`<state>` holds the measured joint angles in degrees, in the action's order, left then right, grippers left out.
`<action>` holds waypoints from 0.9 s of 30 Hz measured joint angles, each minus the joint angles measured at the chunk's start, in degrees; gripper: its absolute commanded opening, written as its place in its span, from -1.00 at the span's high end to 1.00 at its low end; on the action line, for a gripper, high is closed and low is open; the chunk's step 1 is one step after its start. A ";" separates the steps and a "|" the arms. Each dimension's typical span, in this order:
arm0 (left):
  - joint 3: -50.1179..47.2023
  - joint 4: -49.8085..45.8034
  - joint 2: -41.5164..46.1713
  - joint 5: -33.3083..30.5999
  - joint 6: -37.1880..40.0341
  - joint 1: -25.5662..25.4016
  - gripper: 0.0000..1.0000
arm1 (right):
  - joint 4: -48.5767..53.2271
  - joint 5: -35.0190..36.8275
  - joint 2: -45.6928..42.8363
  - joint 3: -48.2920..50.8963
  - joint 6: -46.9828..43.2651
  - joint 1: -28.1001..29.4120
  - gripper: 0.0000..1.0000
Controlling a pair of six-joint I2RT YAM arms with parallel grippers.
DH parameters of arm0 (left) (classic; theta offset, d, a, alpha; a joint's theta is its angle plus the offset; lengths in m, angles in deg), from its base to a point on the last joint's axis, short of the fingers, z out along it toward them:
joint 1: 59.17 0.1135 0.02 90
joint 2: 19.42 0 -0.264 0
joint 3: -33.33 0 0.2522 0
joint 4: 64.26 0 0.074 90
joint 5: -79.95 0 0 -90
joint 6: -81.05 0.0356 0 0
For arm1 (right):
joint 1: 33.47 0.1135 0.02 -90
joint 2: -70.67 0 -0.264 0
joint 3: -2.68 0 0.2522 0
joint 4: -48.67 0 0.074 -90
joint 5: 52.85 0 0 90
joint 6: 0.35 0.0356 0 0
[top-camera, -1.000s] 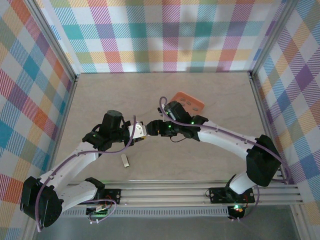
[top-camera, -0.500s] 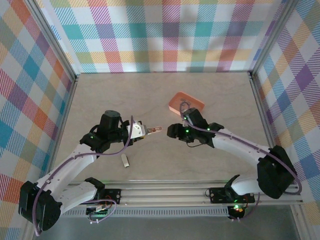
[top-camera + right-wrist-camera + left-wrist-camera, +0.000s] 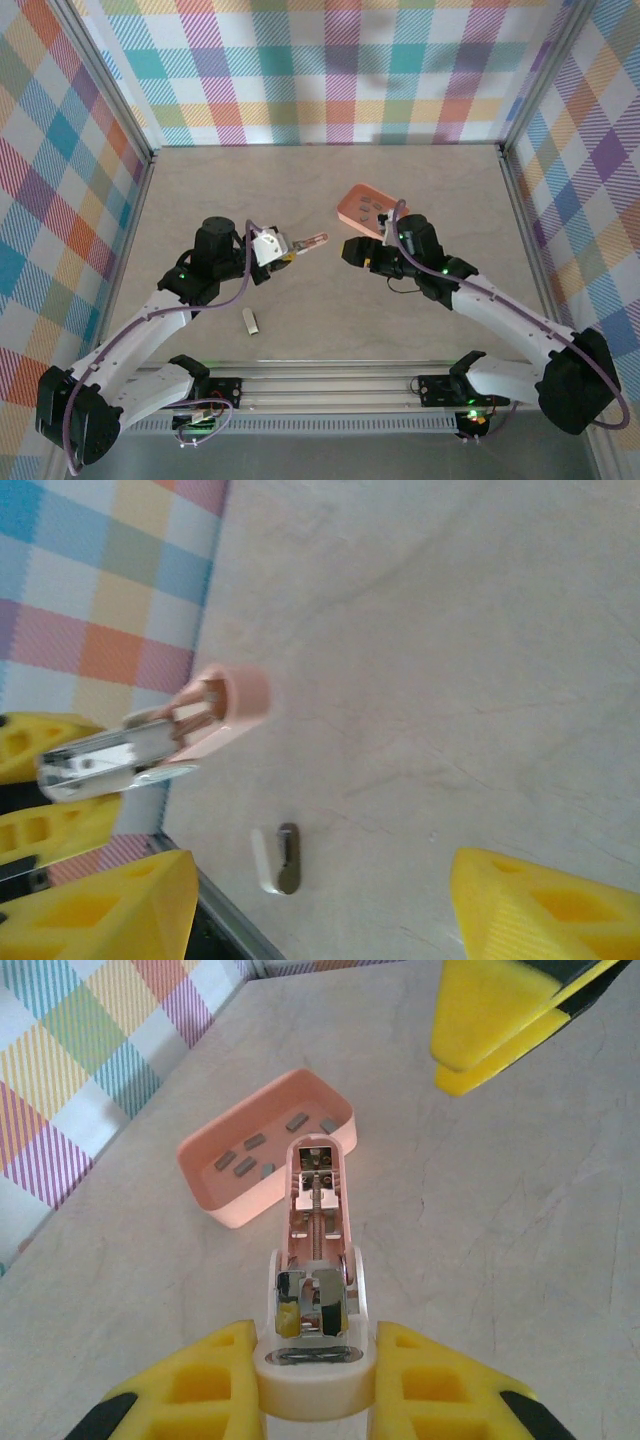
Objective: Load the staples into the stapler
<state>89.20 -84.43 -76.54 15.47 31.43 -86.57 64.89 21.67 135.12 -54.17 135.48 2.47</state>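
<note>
Plaid walls in bright colours stand around a pale, stone-patterned tabletop. My left claw [image 3: 312,1392] is clamped on the stapler [image 3: 318,1215], gripping its whitish rear end and holding it off the table near the middle. The pink nose points toward the salmon tray [image 3: 215,1198] at the far right. The stapler lies open, with its spring and channel facing up.

My right claw [image 3: 320,900] stands wide with nothing between its pads. In the overhead view it hangs just on the near side of the tray, apart from the stapler's nose.

The staples [image 3: 255,1142] lie flat and scattered on the tray floor, several small grey strips. I judge them feather-light, hard and slick, and likely to snap along their glued joints if squeezed hard. The best hold looks like a gentle pinch across one strip's long sides, fingertips coming straight down, choosing a strip away from the tray wall.

The stapler seems light, rigid plastic, so my present grip at its rear should steady it.

A small grey-white piece [image 3: 251,321] lies on the table nearer the bases.
</note>
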 measured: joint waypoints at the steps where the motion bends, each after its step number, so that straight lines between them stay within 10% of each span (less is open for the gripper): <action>1: 0.00 0.26 0.00 0.09 -0.57 0.00 1.00 | -1.16 -0.59 -0.35 0.20 0.00 0.00 -0.35; 27: -1.49 9.64 0.50 0.39 -13.86 -1.09 1.00 | -8.76 -1.95 0.70 -2.97 -8.52 1.77 -0.42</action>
<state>87.71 -74.79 -76.04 15.87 17.57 -87.66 56.13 19.72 135.82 -57.14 126.95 4.24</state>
